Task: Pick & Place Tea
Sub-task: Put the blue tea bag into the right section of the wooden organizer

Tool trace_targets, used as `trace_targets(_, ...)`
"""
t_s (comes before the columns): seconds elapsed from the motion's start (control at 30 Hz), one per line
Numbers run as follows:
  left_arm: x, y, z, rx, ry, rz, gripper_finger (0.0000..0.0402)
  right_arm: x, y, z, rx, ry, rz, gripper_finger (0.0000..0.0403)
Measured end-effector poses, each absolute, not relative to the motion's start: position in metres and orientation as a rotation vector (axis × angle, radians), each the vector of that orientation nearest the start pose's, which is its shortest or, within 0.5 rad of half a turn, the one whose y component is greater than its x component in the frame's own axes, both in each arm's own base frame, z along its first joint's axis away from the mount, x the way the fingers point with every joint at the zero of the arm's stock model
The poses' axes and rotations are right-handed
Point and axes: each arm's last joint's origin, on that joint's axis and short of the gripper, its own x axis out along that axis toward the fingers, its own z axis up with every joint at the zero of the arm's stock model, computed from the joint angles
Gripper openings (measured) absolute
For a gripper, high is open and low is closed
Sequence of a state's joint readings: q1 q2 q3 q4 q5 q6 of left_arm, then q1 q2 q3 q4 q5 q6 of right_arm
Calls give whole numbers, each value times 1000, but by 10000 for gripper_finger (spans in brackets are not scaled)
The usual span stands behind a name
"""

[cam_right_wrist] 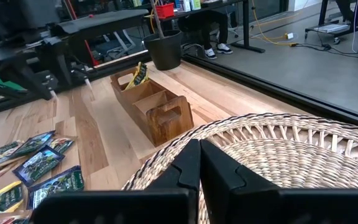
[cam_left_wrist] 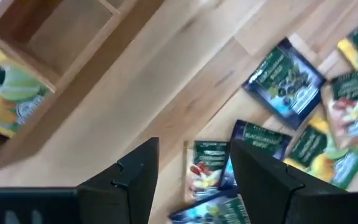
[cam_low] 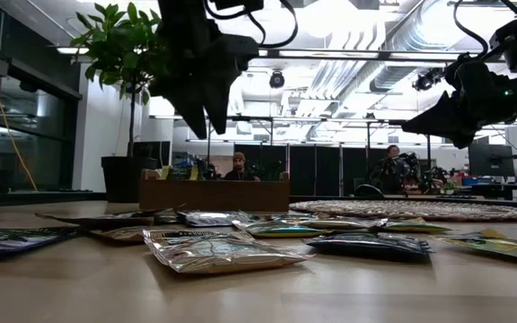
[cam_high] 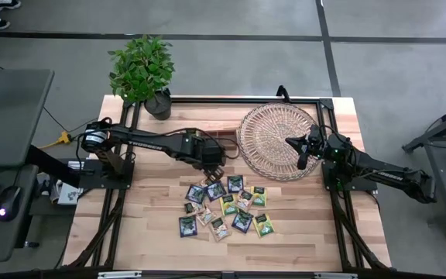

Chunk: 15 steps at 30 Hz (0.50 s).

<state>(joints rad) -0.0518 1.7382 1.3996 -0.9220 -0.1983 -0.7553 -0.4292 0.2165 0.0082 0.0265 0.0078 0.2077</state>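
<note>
Several small square tea sachets point(cam_high: 227, 205), yellow-green, navy and beige, lie flat in a loose pile on the wooden table, near its middle. My left gripper point(cam_high: 210, 160) hangs open above the table between the pile and the narrow wooden box point(cam_right_wrist: 154, 109). The left wrist view shows its fingers astride a beige sachet point(cam_left_wrist: 205, 165) below, without touching it. One yellow-green sachet point(cam_left_wrist: 5, 93) sits in a compartment of the box. My right gripper point(cam_high: 300, 153) is shut and hovers over the round wicker tray point(cam_high: 273, 139).
A potted plant point(cam_high: 142, 70) stands at the table's far left corner, just beyond the box. The tray point(cam_low: 420, 209) lies on the far right part of the table. Bare wood shows near the table's near edge. People sit in the room beyond the table.
</note>
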Motion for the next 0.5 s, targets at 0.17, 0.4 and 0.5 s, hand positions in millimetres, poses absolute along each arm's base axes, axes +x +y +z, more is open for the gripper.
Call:
trace_targets(0.17,338,-21,238,-401,1176,575,193,99,-46,151,242,133,-454,9)
trace_targets(0.4,330,-50,228,-357,1192,570,193,99,-46,151,242,133,-454,4)
trace_targets(0.5,328,-63,228,-339,1175,571,193,99,-46,151,242,133,-454,3)
